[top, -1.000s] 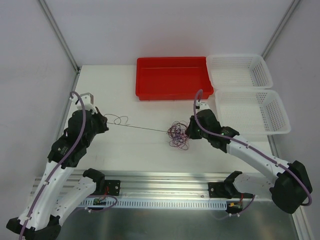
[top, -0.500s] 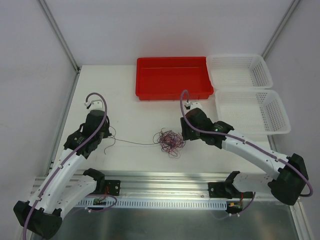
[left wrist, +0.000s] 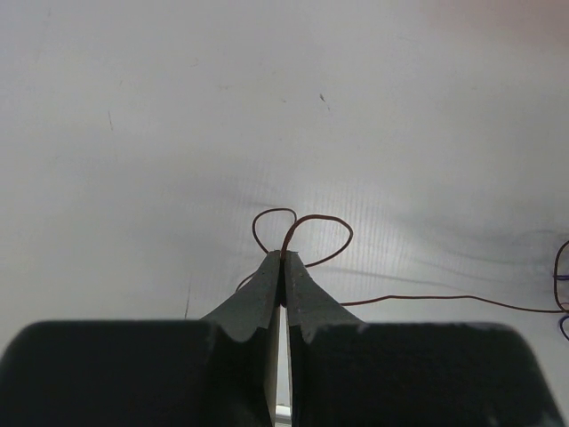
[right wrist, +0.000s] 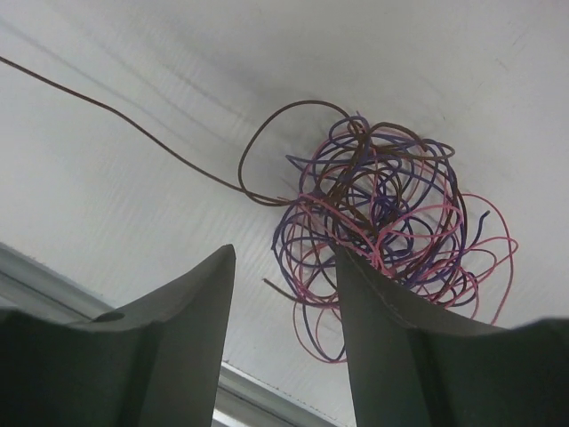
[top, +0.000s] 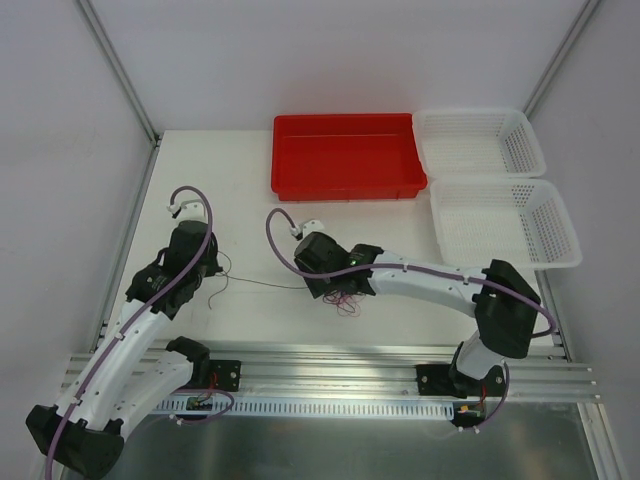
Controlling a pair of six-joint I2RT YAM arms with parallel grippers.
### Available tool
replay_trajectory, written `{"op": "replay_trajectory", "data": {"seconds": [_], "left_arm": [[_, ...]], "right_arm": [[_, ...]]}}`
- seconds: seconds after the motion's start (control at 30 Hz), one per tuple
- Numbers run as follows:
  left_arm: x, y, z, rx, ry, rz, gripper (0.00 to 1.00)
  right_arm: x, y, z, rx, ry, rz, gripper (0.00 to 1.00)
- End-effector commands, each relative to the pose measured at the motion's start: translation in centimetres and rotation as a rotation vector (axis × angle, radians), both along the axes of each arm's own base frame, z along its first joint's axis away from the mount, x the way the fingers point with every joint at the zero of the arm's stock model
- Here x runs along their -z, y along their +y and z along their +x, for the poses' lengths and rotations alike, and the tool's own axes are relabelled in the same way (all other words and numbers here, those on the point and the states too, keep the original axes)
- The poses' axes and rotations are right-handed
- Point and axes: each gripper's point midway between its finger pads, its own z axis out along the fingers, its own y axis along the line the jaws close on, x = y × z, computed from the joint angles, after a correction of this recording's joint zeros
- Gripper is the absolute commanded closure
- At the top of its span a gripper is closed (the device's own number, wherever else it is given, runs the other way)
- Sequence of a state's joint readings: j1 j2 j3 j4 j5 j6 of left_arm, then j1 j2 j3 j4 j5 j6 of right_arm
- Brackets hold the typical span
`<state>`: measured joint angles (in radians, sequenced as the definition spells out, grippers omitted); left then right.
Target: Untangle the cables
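Left gripper point(left wrist: 282, 258): clenched on one brown strand point(left wrist: 320, 216), which loops just past the fingertips and trails across the white table point(top: 250, 190) toward the tangle. Right gripper point(right wrist: 284, 258): jaws parted, grasping nothing, poised over the cables point(right wrist: 382, 205), a purple, pink and brown knot lying mid-table.

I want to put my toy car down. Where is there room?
The back left corner of the table, left of the red tray, is bare. So is the strip between the tray and the right arm. The middle is crowded: a thin wire runs from the left gripper to the tangle under the right gripper.
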<state>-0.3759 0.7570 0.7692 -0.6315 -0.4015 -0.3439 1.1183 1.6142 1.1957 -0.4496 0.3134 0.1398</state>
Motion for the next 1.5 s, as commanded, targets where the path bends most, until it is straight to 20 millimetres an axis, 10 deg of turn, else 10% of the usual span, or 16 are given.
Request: {"op": "replay_trajectory", "data": {"seconds": [0.0, 0.33, 0.5, 0.57, 1.1, 1.27, 1.47], "left_arm": [[0.0, 0.3, 0.2, 0.005, -0.018, 0.017, 1.0], [-0.2, 0.8, 0.2, -0.017, -0.03, 0.031, 1.0], [-0.2, 1.1, 0.2, -0.031, -0.034, 0.04, 1.0], [-0.2, 1.2, 0.2, -0.036, -0.032, 0.045, 1.0], [0.0, 4.7, 0.0, -0.199, -0.015, 0.062, 1.0], [0.2, 6.2, -0.1, -0.271, 0.002, 0.067, 1.0], [0.3, 7.3, -0.4, -0.329, 0.015, 0.071, 1.0]], "right_arm": [[-0.3, 1.0, 1.6, 0.022, -0.051, -0.01, 0.48], [5.0, -1.6, 3.4, 0.111, -0.088, -0.217, 0.54], [5.3, -4.0, 4.3, 0.176, -0.12, -0.26, 0.85], [4.0, -4.6, 4.7, 0.196, -0.139, -0.23, 0.99], [-12.9, -15.3, 5.2, 0.359, -0.29, 0.255, 0.99], [-14.0, -16.4, 4.6, 0.333, -0.278, 0.345, 0.99], [-10.5, -16.6, 4.6, 0.36, -0.212, 0.319, 0.99]]}}
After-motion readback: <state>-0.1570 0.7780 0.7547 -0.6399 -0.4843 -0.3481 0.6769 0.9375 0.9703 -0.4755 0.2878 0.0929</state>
